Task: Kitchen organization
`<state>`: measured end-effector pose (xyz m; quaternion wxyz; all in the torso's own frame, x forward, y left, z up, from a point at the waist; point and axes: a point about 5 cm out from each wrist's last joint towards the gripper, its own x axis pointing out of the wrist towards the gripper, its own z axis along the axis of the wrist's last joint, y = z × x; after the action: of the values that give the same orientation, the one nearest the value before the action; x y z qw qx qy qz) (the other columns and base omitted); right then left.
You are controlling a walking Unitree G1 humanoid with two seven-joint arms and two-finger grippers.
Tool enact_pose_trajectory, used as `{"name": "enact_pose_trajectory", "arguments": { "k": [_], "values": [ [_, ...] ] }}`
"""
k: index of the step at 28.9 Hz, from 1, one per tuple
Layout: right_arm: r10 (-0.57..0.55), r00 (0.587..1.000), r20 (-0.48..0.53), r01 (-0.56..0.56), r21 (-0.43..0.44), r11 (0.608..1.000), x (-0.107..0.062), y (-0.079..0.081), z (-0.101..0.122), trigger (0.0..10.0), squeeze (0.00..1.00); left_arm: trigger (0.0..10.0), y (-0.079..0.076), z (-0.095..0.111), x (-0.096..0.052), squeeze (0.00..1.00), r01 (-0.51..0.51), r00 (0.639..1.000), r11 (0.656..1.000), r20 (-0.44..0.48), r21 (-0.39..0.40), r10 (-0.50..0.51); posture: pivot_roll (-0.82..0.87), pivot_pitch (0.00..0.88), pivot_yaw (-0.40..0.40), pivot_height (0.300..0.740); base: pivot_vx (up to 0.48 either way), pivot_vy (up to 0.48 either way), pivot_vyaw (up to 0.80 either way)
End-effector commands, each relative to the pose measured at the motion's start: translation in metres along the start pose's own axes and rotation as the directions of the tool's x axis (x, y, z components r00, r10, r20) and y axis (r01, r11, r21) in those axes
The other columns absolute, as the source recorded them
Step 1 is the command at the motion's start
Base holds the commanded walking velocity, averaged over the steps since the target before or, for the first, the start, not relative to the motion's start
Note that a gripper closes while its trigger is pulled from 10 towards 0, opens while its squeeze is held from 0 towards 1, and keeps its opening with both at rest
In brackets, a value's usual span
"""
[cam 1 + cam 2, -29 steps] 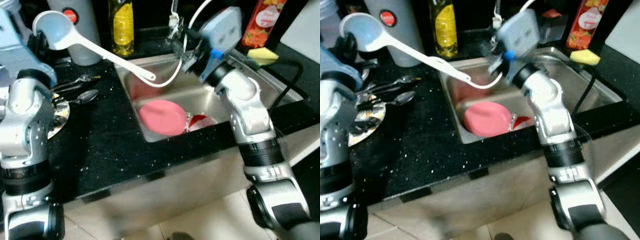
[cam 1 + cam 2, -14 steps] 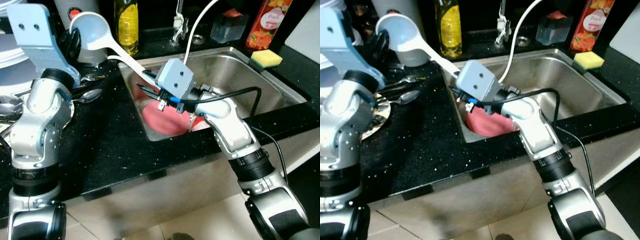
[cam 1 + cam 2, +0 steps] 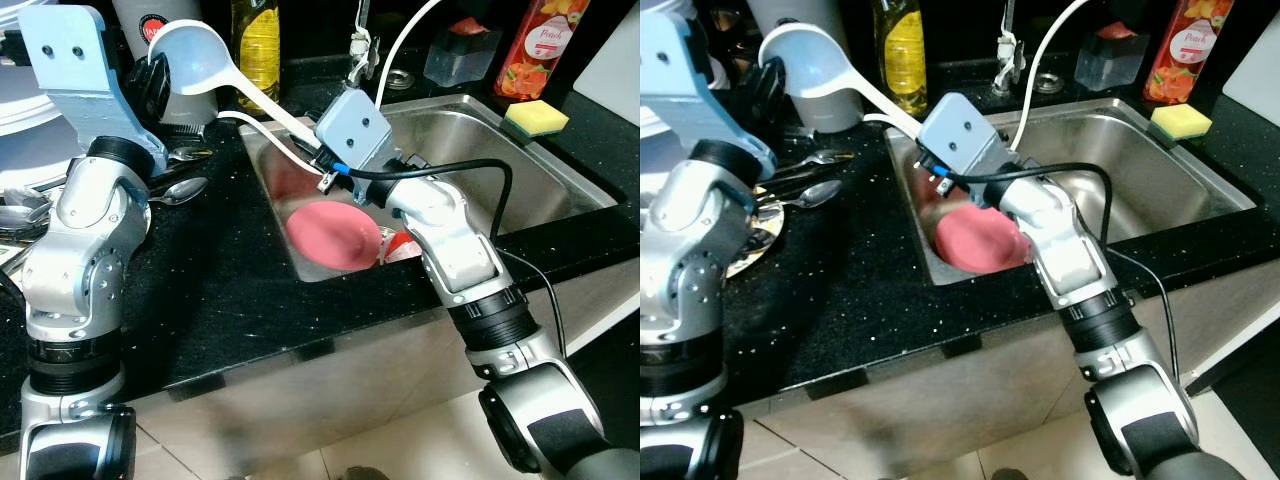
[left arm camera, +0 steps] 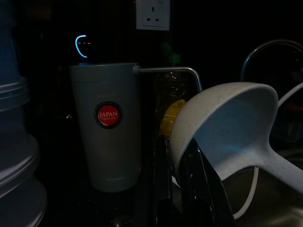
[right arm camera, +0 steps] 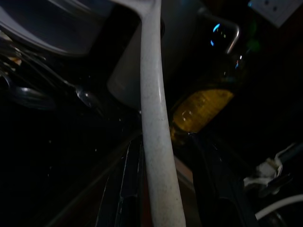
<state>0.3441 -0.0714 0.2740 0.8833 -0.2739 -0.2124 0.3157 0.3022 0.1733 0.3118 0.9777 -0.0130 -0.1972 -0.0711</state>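
Countertop (image 3: 220,290) black, speckled; steel sink (image 3: 560,180). Left fingers (image 4: 163,189) clamp ladle (image 3: 195,60) bowl; right fingers (image 5: 130,189) straddle handle, parted.

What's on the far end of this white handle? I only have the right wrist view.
Observer: It's a ladle. The left end effector grips its bowl rim, beside the grey tumbler.
Operator: Where is my end effector along it?
Observer: The right end effector is at the handle's tip, over the left edge of the sink.
Operator: Anything underneath?
Observer: A pink plate lies in the sink below it.
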Motion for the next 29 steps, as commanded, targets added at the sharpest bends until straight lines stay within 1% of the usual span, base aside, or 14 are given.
{"name": "enact_pose_trajectory", "arguments": {
  "k": [1,2,4,5,17,18,19,21,22,24,25,27,28,29],
  "values": [
    [0.008,0.999,-0.037,-0.005,0.08,0.997,-0.002,0.001,-0.008,10.0,0.0,10.0,-0.004,0.003,0.0,0.0,0.02,1.0,1.0,0.01,0.0,-0.02,-0.03,0.025,-0.02,0.74,0.0,0.0,0.0],
    [0.01,0.999,-0.04,-0.006,0.093,0.996,-0.002,0.001,-0.008,4.6,0.0,10.0,-0.004,0.004,0.0,0.0,0.02,1.0,1.0,0.01,0.002,-0.02,-0.03,0.026,-0.019,0.74,0.0,0.0,0.0],
    [0.011,0.999,-0.042,-0.006,0.1,0.995,-0.003,0.001,-0.009,4.6,0.0,10.0,-0.004,0.004,0.0,0.0,0.019,1.0,1.0,0.009,0.003,-0.019,-0.03,0.026,-0.019,0.74,0.0,0.0,0.0],
    [0.009,0.999,-0.045,-0.004,0.113,0.994,-0.003,0.0,-0.01,0.0,0.0,10.0,-0.004,0.003,0.0,0.0,0.021,1.0,1.0,0.007,0.007,-0.021,-0.03,0.026,-0.019,0.74,0.0,0.0,0.0],
    [0.009,0.999,-0.04,-0.002,0.152,0.988,-0.004,0.0,-0.012,0.0,0.0,10.0,-0.007,-0.002,0.001,0.0,-0.009,1.0,0.996,-0.007,0.089,0.01,-0.03,0.023,-0.02,0.74,0.0,0.0,0.0],
    [0.009,0.999,-0.04,-0.003,0.155,0.988,-0.004,0.0,-0.012,0.0,0.0,10.0,-0.008,-0.002,0.001,1.0,0.012,1.0,0.996,-0.001,0.084,-0.012,-0.03,0.021,-0.019,0.74,0.0,0.0,0.0],
    [0.008,0.999,-0.043,-0.001,0.16,0.987,-0.003,0.0,-0.012,0.0,0.0,10.0,-0.012,-0.003,-0.001,1.0,0.047,0.999,0.997,-0.008,0.061,-0.046,-0.03,0.021,-0.02,0.74,0.0,0.0,0.0],
    [0.007,0.999,-0.045,0.001,0.163,0.987,-0.003,0.0,-0.012,0.0,0.0,10.0,-0.014,-0.003,-0.002,1.0,0.057,0.998,0.998,-0.022,0.023,-0.056,-0.03,0.021,-0.02,0.74,0.0,0.0,0.0],
    [-0.002,0.999,-0.051,0.011,0.166,0.986,-0.003,-0.001,-0.013,0.0,0.0,10.0,-0.016,-0.002,-0.004,0.0,0.08,0.997,0.997,-0.019,0.009,-0.08,-0.03,0.02,-0.018,0.74,0.0,0.0,0.0],
    [-0.041,0.996,-0.074,0.054,0.179,0.982,-0.003,-0.005,-0.017,0.0,0.0,10.0,-0.017,0.001,-0.008,0.0,0.111,0.994,0.993,0.007,-0.035,-0.111,-0.03,0.018,-0.019,0.74,0.0,0.0,0.0],
    [-0.083,0.992,-0.1,0.101,0.189,0.977,-0.002,-0.01,-0.021,3.6,0.0,10.0,-0.016,0.001,-0.009,0.0,0.108,0.994,0.993,0.008,-0.04,-0.108,-0.03,0.019,-0.019,0.74,0.0,0.0,0.0],
    [-0.111,0.987,-0.117,0.132,0.194,0.972,-0.002,-0.013,-0.023,3.6,0.0,10.0,-0.014,0.001,-0.01,0.0,0.101,0.995,0.994,0.006,-0.039,-0.101,-0.03,0.019,-0.019,0.74,0.0,0.0,0.0],
    [-0.159,0.973,-0.169,0.191,0.194,0.962,-0.001,-0.019,-0.031,10.0,0.0,10.0,-0.012,-0.002,-0.01,0.0,0.086,0.996,0.996,-0.004,-0.038,-0.086,-0.03,0.017,-0.018,0.74,0.0,0.0,0.0],
    [-0.159,0.973,-0.169,0.191,0.194,0.962,-0.001,-0.019,-0.031,10.0,0.0,10.0,-0.012,-0.002,-0.01,0.0,0.086,0.996,0.996,-0.004,-0.038,-0.086,-0.03,0.017,-0.018,0.74,0.0,0.0,0.0]
  ]
}}
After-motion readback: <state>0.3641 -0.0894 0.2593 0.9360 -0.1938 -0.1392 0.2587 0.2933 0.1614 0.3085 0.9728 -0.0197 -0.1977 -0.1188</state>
